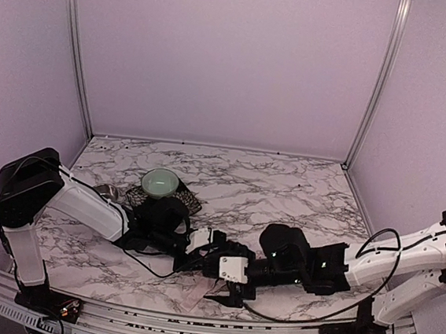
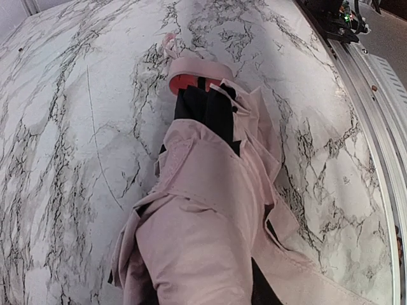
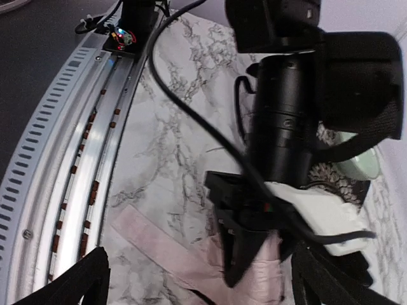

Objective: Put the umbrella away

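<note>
Umbrella (image 2: 203, 210) along the desk's (image 2: 76, 127) near edge, handle (image 2: 191, 73) rightward.
Right tool (image 3: 203, 283) gapes wide beside it; left tool grips it.

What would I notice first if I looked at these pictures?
Probably the floppy pale pink umbrella, which lies on the marble table near its front edge. The left arm and the right arm reach in from each side and meet right over it. Further back on the left, a pale green bowl sits on a dark patterned mat.
</note>
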Controlling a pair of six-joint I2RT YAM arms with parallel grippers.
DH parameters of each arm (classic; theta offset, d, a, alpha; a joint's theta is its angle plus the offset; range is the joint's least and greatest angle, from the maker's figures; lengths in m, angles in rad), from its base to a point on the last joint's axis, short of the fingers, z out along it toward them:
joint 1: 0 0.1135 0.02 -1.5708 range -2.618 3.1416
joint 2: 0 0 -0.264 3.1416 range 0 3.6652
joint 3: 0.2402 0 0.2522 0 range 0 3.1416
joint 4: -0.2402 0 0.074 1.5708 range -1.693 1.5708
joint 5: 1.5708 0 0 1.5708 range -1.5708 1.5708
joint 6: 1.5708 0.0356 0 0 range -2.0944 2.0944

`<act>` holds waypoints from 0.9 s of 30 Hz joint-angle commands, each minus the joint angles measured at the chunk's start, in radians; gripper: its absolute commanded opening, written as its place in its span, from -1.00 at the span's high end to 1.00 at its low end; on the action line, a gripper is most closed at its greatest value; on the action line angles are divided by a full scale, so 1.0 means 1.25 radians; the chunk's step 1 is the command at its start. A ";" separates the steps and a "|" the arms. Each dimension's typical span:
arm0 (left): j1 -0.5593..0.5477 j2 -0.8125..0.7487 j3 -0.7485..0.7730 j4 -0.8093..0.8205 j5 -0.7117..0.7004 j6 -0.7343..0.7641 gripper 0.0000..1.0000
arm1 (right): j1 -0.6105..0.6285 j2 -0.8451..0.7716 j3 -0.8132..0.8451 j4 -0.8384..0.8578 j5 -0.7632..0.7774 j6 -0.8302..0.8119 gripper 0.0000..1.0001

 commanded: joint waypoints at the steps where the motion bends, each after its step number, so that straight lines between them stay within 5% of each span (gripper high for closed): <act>1: 0.010 0.018 -0.033 -0.106 -0.060 0.028 1.00 | -0.165 -0.081 0.006 -0.088 -0.188 0.114 -0.99; 12: 0.010 0.015 -0.039 -0.106 -0.030 0.035 1.00 | -0.368 0.032 0.086 -0.215 -0.239 0.163 -0.93; 27: 0.010 0.023 -0.042 -0.109 0.013 0.055 1.00 | -0.369 0.297 0.159 -0.147 -0.329 0.089 -0.83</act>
